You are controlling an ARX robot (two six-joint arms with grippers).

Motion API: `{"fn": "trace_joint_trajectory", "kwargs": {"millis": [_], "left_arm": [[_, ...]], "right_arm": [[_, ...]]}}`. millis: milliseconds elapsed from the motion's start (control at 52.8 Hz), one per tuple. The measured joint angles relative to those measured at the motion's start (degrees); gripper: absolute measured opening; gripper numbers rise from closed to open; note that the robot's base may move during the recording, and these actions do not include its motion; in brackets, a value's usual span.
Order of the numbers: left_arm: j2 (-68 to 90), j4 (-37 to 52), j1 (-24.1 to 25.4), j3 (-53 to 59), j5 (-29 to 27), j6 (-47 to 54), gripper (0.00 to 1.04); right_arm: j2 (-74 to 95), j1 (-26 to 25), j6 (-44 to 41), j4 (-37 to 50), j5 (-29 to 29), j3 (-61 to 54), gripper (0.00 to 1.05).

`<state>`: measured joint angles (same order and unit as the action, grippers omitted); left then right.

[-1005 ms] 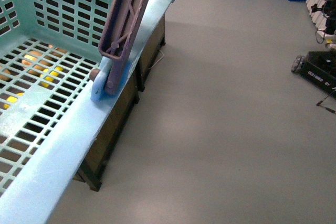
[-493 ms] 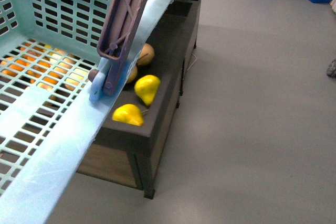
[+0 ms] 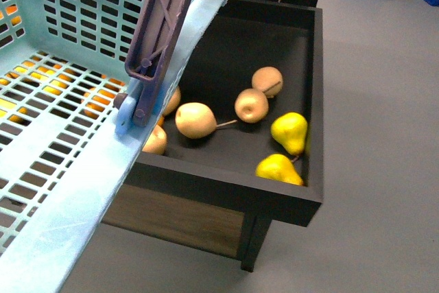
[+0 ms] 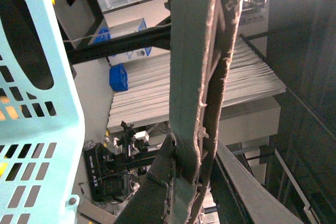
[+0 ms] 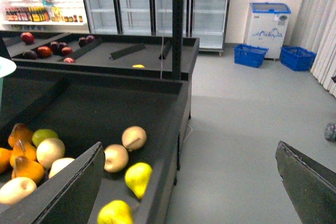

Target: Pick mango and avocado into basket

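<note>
Nothing is done yet: the basket [image 3: 68, 190] is empty, our left hand [image 4: 194, 182] seemingly clamped on its handle [image 3: 164, 25], right hand [image 5: 189, 182] spread apart. We see no mango or avocado among the pears [image 3: 289, 132].

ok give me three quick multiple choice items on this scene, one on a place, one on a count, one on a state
1. Where do the yellow pears lie?
A. on the floor
B. in the dark bin, by its right wall
C. on a fridge shelf

2. How many yellow pears does the front view show?
A. two
B. four
C. none

3. How is the right tool?
A. shut on a pear
B. shut, holding nothing
C. open, holding nothing

Answers:
1 B: both lie inside the bin near its right wall.
2 A: only two are yellow; the other fruit is tan, orange or green.
3 C: its fingers stand wide apart with nothing between them.
</note>
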<state>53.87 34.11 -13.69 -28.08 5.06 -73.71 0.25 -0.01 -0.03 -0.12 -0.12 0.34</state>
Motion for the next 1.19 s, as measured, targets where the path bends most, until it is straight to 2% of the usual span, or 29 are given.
{"fn": "trace_joint_trajectory", "kwargs": {"millis": [1194], "left_arm": [[0.1, 0.0, 0.0, 0.0, 0.0, 0.0, 0.14]], "right_arm": [[0.0, 0.0, 0.0, 0.0, 0.0, 0.0, 0.97]]}}
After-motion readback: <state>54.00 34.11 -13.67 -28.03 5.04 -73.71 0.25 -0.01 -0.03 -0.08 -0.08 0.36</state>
